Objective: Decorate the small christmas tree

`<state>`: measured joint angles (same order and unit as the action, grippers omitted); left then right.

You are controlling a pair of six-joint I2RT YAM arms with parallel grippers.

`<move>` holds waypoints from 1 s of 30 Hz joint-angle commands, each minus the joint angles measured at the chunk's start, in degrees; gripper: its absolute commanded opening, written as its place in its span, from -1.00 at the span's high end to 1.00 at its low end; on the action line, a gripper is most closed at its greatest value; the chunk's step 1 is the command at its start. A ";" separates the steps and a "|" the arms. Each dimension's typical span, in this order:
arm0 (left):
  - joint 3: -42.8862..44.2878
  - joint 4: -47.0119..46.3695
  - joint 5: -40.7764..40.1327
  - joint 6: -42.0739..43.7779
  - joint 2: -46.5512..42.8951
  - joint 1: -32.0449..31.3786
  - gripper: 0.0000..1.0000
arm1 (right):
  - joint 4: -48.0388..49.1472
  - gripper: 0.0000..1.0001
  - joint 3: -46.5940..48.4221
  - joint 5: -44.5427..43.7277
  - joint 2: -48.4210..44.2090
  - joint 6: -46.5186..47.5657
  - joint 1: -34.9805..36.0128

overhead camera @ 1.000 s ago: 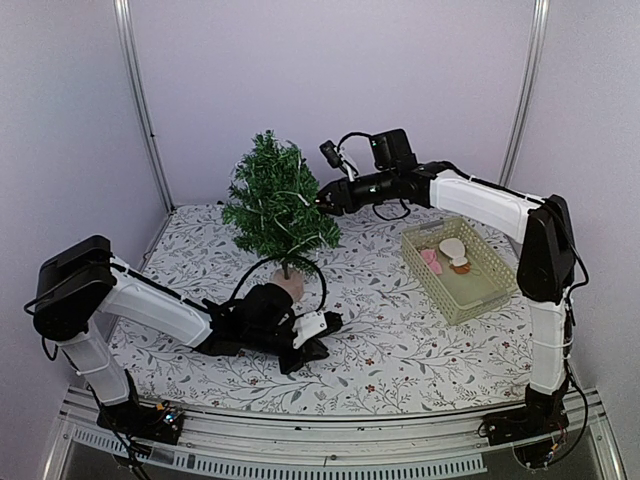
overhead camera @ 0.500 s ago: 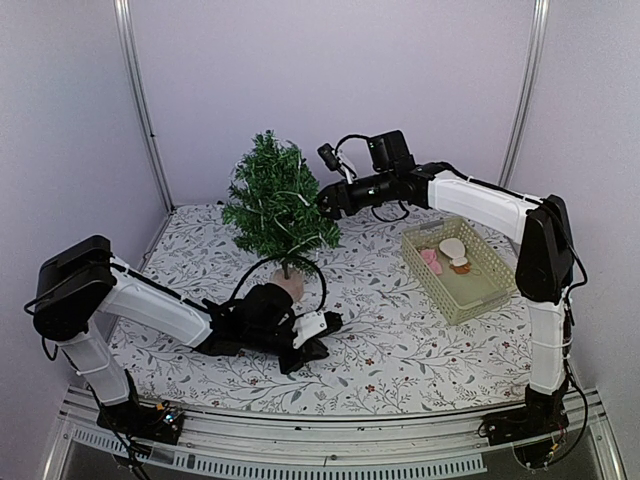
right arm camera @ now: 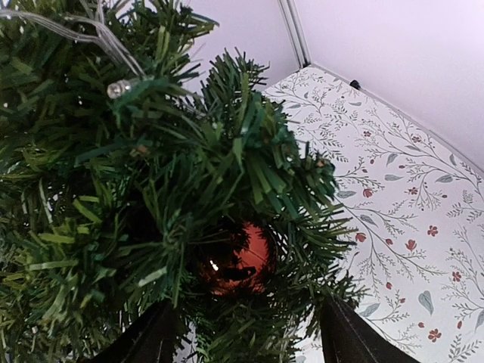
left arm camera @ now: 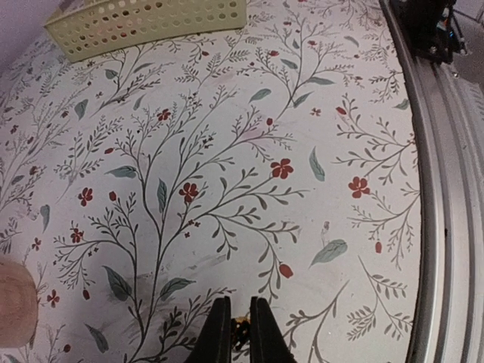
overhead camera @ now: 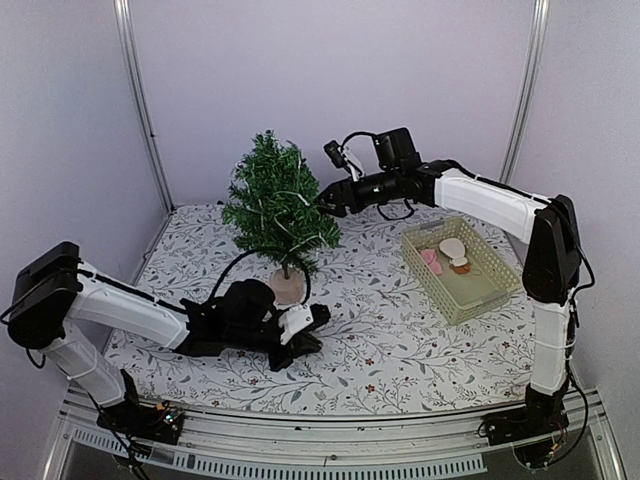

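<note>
Tree: I saw the small christmas tree (overhead camera: 278, 210) upright on the surface (overhead camera: 390, 345), left of centre and toward the back, with its pale round base (overhead camera: 288, 287) sitting on the floral cloth.
Right end effector: I had the right end effector (overhead camera: 326, 199) raised and pushed against the tree's right side at upper-branch height. On its wrist view the two fingers (right arm camera: 151, 340) stood wide apart with needles between them, clamped on nothing.
Bauble: a glossy red bauble (right arm camera: 236, 261) sat tucked in the branches just above the gap between those fingers. It touched neither finger (as far as I could tell through the needles).
Lights: a thin clear light string (right arm camera: 117, 89) ran over the upper branches, with one small bulb showing.
Left end effector: the left arm lay low along the surface. The left end effector (overhead camera: 318, 318) was just in front and to the right of the tree base, near it but apart. Its fingers were drawn together, and I could not make out anything held.
Basket: a pale yellow perforated basket (overhead camera: 470, 290) sat on the right side of the surface, well apart from the tree. It held a pink piece and a white-and-orange piece (too small for me to identify).
</note>
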<state>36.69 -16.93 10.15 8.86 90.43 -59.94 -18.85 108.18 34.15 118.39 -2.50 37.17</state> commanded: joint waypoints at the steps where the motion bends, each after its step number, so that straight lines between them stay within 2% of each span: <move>1: -2.03 -0.92 -0.92 -1.62 -4.82 -0.57 0.94 | 1.13 -0.37 -1.99 -1.30 -5.56 -1.16 -1.37; 10: -3.60 3.17 -3.85 -3.04 -12.75 -1.59 0.94 | 1.18 -0.38 -6.53 -1.11 -10.25 -2.27 -2.50; 17: -0.93 13.94 -7.84 -3.47 -24.47 -2.89 0.95 | 1.23 -0.38 -12.82 -1.79 -15.04 -1.99 -3.17; 23: 10.14 25.10 -12.65 -4.00 -28.99 -1.51 0.95 | 1.18 -0.38 -16.45 -2.07 -17.97 -1.98 -3.76; 26: 19.07 29.35 -12.19 -4.72 -27.13 2.43 0.98 | 1.19 -0.38 -17.13 -2.16 -18.57 -2.00 -3.93; 30: 29.55 30.23 -11.19 -5.56 -24.24 8.39 1.00 | 1.18 -0.38 -17.77 -2.31 -19.27 -2.15 -4.20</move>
<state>57.95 9.32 -0.62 4.64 64.10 -56.73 -18.11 91.57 32.64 101.80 -4.19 33.56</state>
